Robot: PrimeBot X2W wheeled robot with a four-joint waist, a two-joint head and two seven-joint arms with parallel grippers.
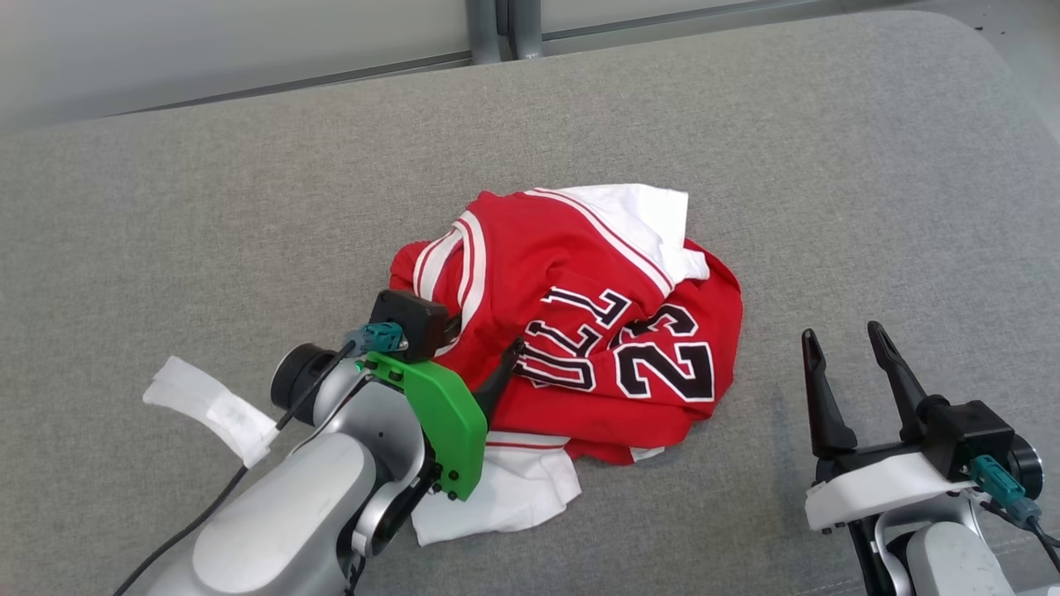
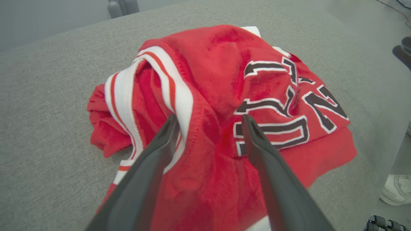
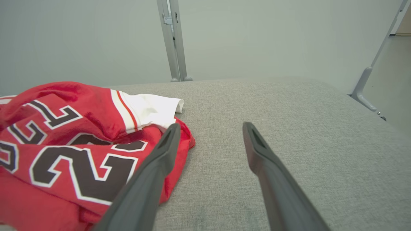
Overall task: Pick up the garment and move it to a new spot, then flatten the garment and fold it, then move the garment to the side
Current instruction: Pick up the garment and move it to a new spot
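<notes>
Left wrist view shows left gripper parted over the garment; head view adds right gripper, parted, alongside.

The head camera looks down on the grey surface. Both wrist cameras sit low and close; all see the garment.

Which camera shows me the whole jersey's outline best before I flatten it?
Head view: the crumpled jersey lies in frame nearly whole on the grey cushion. Left wrist view is a close-up of its striped band and lettering, near edge cut off. Right wrist view catches its number and one white sleeve.
</notes>
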